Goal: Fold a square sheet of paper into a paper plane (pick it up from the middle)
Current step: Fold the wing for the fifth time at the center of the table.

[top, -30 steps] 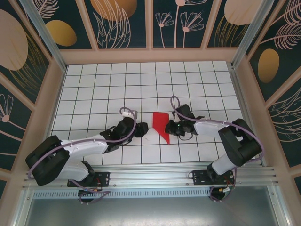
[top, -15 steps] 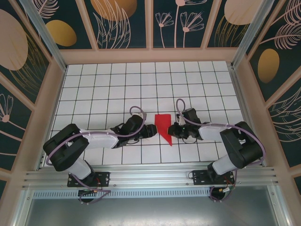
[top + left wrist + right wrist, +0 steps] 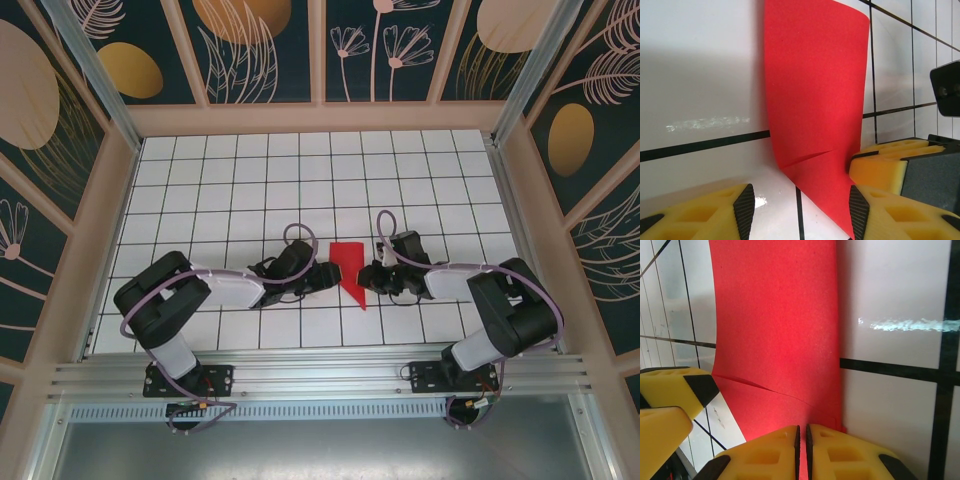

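Observation:
The square sheet of paper [image 3: 347,265], bright red, is folded into a pointed wedge with its tip toward the near edge. In the left wrist view the paper [image 3: 815,90] curves slightly up off the tiles and shows a slanted crease. My left gripper [image 3: 324,276] is at its left edge, open [image 3: 801,216]. My right gripper [image 3: 369,277] is at the right edge, its jaws [image 3: 801,452] closed to a thin slit on the paper [image 3: 775,325]. Its yellow fingers [image 3: 890,167] show in the left wrist view.
The white tiled table [image 3: 250,180] has a raised frame on the left, right and back. An aluminium rail [image 3: 320,375] runs along the near edge by the arm bases. Both arms lie low, reaching inward to the middle.
My left arm has swung right, bringing its gripper up to the paper's left edge and opening slightly. The right gripper and the paper have shifted a little to the right.

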You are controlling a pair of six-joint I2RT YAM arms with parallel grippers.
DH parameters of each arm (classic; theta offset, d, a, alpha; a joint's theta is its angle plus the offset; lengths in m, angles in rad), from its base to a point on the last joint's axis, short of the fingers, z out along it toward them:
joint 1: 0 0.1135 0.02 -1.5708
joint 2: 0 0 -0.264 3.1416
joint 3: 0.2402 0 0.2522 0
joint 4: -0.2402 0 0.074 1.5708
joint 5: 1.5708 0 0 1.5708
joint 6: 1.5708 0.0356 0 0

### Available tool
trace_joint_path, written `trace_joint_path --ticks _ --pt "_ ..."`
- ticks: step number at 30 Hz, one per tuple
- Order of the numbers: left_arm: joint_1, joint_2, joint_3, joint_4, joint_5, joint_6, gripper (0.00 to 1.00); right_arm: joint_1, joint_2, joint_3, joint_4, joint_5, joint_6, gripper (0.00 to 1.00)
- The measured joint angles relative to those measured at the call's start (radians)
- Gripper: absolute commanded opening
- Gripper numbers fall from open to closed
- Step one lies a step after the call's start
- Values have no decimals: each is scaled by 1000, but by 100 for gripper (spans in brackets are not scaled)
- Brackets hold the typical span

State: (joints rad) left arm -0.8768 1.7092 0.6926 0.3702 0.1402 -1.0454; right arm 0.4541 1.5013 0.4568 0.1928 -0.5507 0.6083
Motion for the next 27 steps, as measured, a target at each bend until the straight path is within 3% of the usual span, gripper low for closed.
trace_joint_path --ticks 13,22,27 --pt "2 72 43 52 24 -35 45 -8 1 1 -1 -13 -1 16" --pt "5 101 49 108 45 -56 44 -14 5 1 -1 -27 -8 17" --pt "7 131 62 140 59 -64 33 -16 5 1 1 -34 -10 18"
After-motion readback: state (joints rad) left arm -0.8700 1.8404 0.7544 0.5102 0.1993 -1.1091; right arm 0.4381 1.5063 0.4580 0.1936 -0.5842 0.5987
